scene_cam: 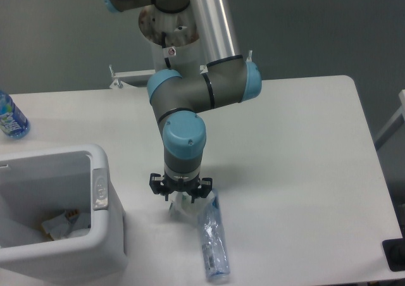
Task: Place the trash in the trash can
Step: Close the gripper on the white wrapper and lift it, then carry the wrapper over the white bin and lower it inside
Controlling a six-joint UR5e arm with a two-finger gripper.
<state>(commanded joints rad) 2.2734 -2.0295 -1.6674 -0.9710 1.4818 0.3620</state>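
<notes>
Nearest the lens, at about seven o'clock, sits the trash can [107, 245], a big white bin with a thick rim and a grey oval latch on its near-right wall; some crumpled paper and scraps show at its bottom. Holding everything is the white bench [304, 172], which fills most of the view and is bare from the centre out to three o'clock. Next in size is the arm, which drops from twelve o'clock to just below centre.

At six o'clock the crushed bottle [212, 242] lies flat on the bench, clear and blue-tinted, with its long axis running toward the near edge. The pincer [181, 202] is down at its upper end, its fingers over the crumpled white wad just left of that end. Whether it is already clenched on the plastic I cannot tell; the wrist hides the fingertips.

By my reading, the step in hand is the grasp of the white wad. Next comes a firm close, a straight lift clear of the rim, then a carry toward nine o'clock and a release over the bin.

A deep-blue bottle [11, 116] stands at nine o'clock. Grey floor lies behind.
</notes>
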